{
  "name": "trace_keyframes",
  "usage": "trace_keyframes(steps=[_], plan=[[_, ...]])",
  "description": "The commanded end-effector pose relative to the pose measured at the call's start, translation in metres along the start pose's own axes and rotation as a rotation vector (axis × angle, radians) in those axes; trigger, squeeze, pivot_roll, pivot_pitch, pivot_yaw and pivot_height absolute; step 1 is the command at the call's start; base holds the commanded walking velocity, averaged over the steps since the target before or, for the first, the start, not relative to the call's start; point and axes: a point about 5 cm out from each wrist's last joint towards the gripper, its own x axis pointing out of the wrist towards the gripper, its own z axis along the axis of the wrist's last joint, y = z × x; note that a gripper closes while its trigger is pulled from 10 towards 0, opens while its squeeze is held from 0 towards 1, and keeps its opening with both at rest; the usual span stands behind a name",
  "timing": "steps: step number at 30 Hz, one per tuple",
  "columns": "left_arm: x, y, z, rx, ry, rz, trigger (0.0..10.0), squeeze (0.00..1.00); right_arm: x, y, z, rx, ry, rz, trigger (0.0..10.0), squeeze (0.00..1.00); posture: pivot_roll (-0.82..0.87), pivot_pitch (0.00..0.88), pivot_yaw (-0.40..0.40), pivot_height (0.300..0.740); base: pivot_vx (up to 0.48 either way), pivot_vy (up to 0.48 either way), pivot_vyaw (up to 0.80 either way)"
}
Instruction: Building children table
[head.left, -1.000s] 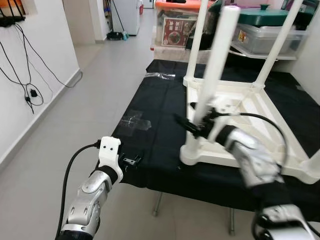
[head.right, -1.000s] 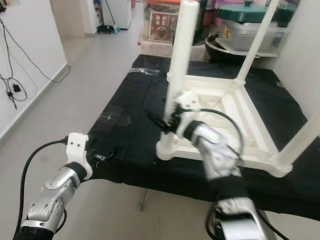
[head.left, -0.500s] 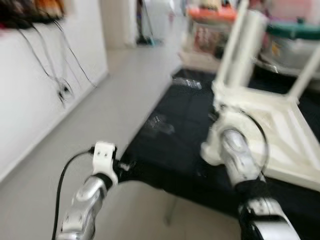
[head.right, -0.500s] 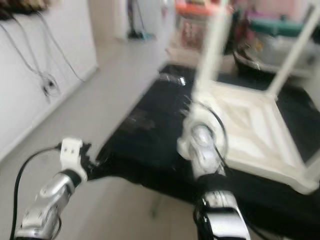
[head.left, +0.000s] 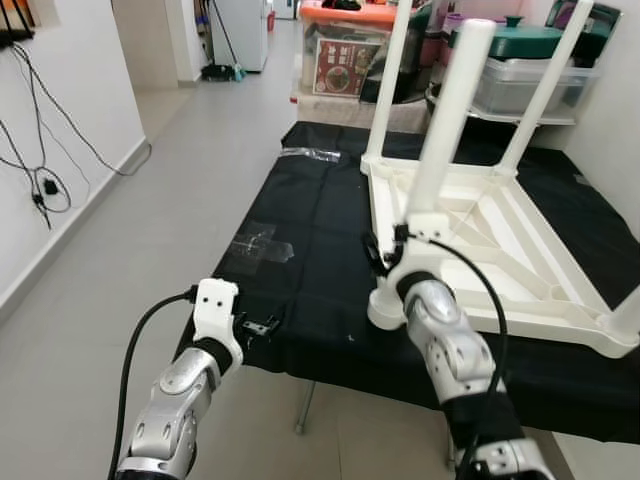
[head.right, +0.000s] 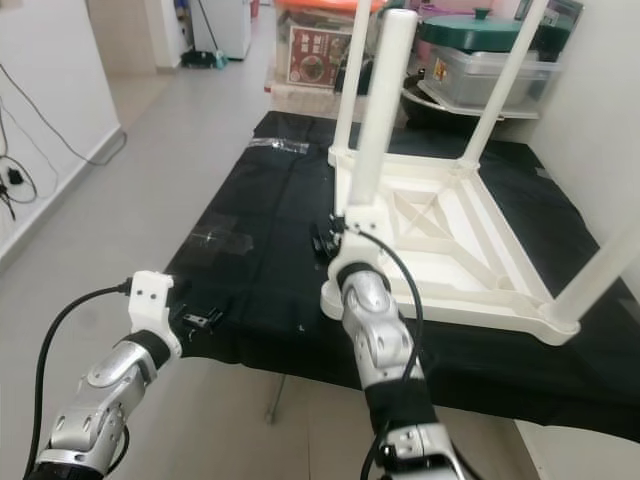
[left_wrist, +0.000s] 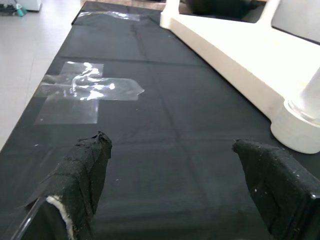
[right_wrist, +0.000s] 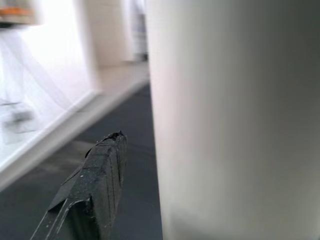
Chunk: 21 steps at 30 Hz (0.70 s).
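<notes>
The white plastic children's table (head.left: 480, 240) lies upside down on my black-covered worktop (head.left: 310, 250), toward its right half, with its legs standing straight up. The nearest leg (head.left: 440, 130) rises from the corner socket (head.left: 385, 305) closest to me, and my right claw (head.left: 385, 255) is at the base of that leg, just above the socket. In the right wrist view the leg (right_wrist: 235, 120) is a broad white column pressed close beside one black finger (right_wrist: 92, 192); the other finger is hidden, so I cannot tell whether this claw is pinching the leg or merely resting against it. My left claw (left_wrist: 180, 185) hovers over the near left edge of the worktop with its fingers spread wide apart, holding nothing, well apart from the table. Ahead of it a patch of clear tape (left_wrist: 85, 92) is stuck to the black cloth, and a second strip of tape (head.left: 315, 153) lies near the far edge. Beyond the worktop stand storage boxes, among them a clear bin (head.left: 525, 85) with a green lid and a box (head.left: 345, 60) with an orange lid. Black cables (head.left: 40, 150) hang down the white wall on my left, above the pale tiled floor (head.left: 150, 230).
</notes>
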Motion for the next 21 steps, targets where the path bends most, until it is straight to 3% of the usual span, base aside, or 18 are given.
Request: trace_keyframes(steps=[1, 7, 9, 13, 14, 15, 16, 18, 19, 21], plan=[[0.001, 0.001, -0.002, 0.001, 0.012, -0.001, 10.0, 0.0, 0.001, 0.003, 0.019, -0.001, -0.076, 0.101, 10.0, 0.0, 0.09, 0.0, -0.084, 0.74, 0.0, 0.0, 0.0], [0.002, 0.003, -0.001, 0.003, 0.005, 0.006, 10.0, 0.0, 0.0, -0.007, 0.034, -0.074, -0.117, 0.208, 10.0, 0.0, 0.1, 0.0, -0.089, 0.74, 0.0, 0.0, 0.0], [0.005, 0.0, 0.001, 0.001, -0.006, 0.009, 10.0, 0.0, -0.001, -0.005, 0.022, -0.154, -0.068, 0.4, 10.0, 0.0, 0.11, 0.0, -0.099, 0.74, 0.0, 0.0, 0.0], [0.006, 0.0, 0.001, 0.0, -0.009, 0.013, 10.0, 0.0, -0.002, -0.001, 0.011, -0.173, -0.029, 0.461, 9.6, 0.0, 0.11, 0.0, -0.101, 0.74, 0.0, 0.0, 0.0], [0.006, 0.001, 0.001, 0.001, -0.012, 0.017, 10.0, 0.0, -0.003, 0.006, -0.002, -0.177, 0.002, 0.508, 4.7, 0.0, 0.11, 0.0, -0.106, 0.74, 0.0, 0.0, 0.0], [0.006, 0.001, 0.001, 0.001, -0.012, 0.017, 10.0, 0.0, -0.003, 0.006, -0.002, -0.177, 0.002, 0.508, 4.7, 0.0, 0.11, 0.0, -0.106, 0.74, 0.0, 0.0, 0.0], [0.005, 0.002, 0.001, 0.003, -0.012, 0.021, 10.0, 0.0, -0.004, 0.013, -0.011, -0.17, 0.019, 0.536, 0.0, 0.0, 0.11, 0.0, -0.106, 0.74, 0.0, 0.0, 0.0], [0.003, 0.004, 0.001, 0.007, -0.01, 0.023, 10.0, 0.0, -0.006, 0.018, -0.019, -0.16, 0.036, 0.553, 0.0, 0.0, 0.09, 0.0, -0.096, 0.74, 0.0, 0.0, 0.0], [0.002, 0.004, 0.0, 0.009, -0.006, 0.022, 10.0, 0.0, -0.002, 0.015, -0.028, -0.174, 0.083, 0.425, 0.0, 0.0, 0.08, 0.0, -0.086, 0.74, 0.0, 0.0, 0.0], [0.003, 0.002, 0.0, 0.008, -0.006, 0.01, 10.0, 0.0, 0.005, -0.007, -0.04, -0.185, 0.16, 0.069, 0.0, 0.0, 0.08, 0.0, -0.081, 0.74, 0.0, 0.0, 0.0]])
